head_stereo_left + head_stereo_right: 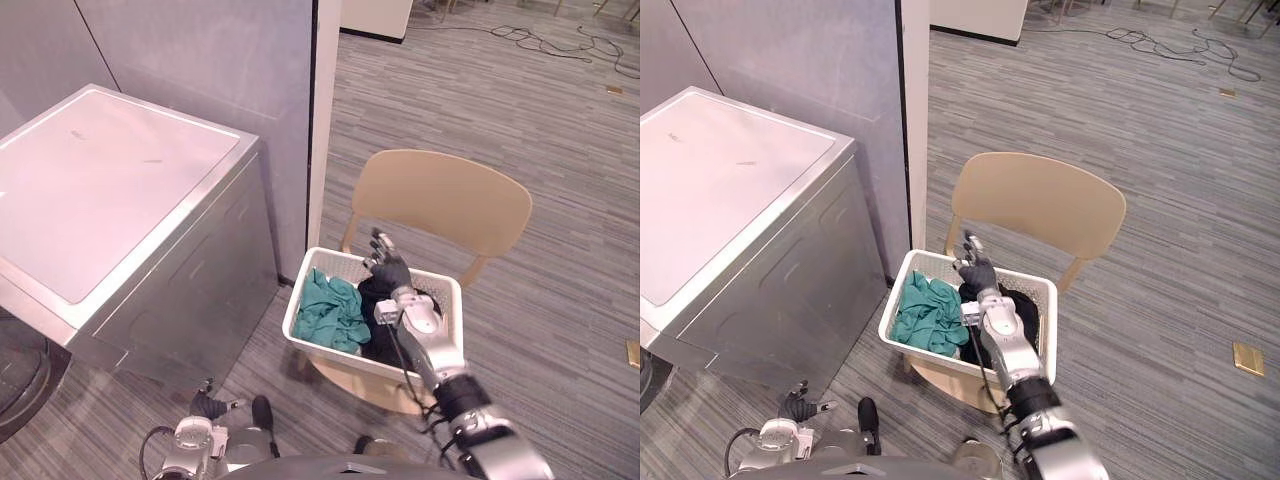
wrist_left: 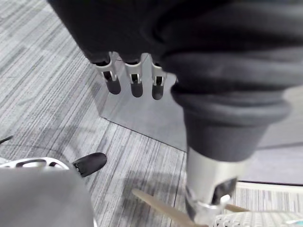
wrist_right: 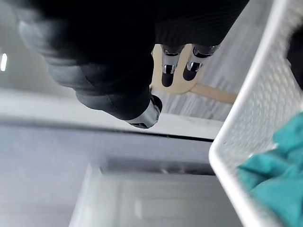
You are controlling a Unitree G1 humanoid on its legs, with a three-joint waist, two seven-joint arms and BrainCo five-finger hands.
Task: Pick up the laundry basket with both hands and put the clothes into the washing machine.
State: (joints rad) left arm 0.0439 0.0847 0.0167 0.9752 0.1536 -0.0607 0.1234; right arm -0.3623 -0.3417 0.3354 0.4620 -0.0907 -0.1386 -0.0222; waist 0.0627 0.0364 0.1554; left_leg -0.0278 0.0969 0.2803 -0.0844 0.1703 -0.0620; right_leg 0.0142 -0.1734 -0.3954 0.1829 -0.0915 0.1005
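Observation:
A white mesh laundry basket [image 1: 299,297] stands on the seat of a tan chair [image 1: 450,200]. Inside it lie a teal cloth [image 1: 335,312] on the left and a black cloth [image 1: 384,343] on the right. My right hand [image 1: 389,268] hovers over the basket's far part, open, fingers straight and pointing at the chair back, holding nothing. In the right wrist view its fingers [image 3: 166,78] stand apart from the basket rim [image 3: 265,94] and the teal cloth [image 3: 277,184]. My left hand [image 1: 208,405] hangs lower than the right, well above the floor, open and empty, left of the basket. The washing machine [image 1: 110,180] stands at the left, its round front door open.
A grey partition wall [image 1: 200,60] with a white post [image 1: 322,120] rises behind the machine and chair. Grey striped carpet lies to the right, with loose cables [image 1: 540,40] far back and a brass floor plate [image 1: 632,352] at the right edge.

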